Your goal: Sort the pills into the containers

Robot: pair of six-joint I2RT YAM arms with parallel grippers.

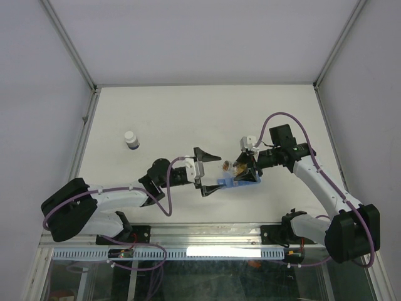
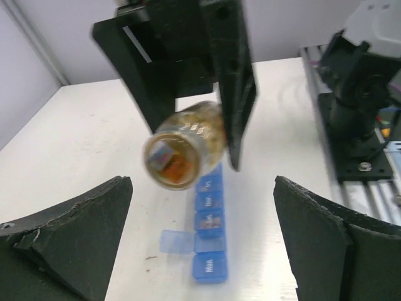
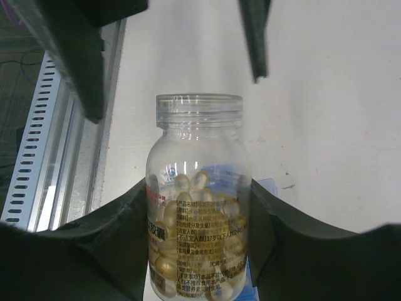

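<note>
Lab bench: white enclosure, aluminium frame

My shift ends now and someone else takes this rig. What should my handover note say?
Left gripper: open, empty, close by the pill organiser.
Right gripper: shut on the uncapped bottle, tipped above the organiser.
Done: one lid is flipped open, and one compartment seems to hold something.
Left: most pills are in the bottle. A white-capped bottle stands far left.
</note>
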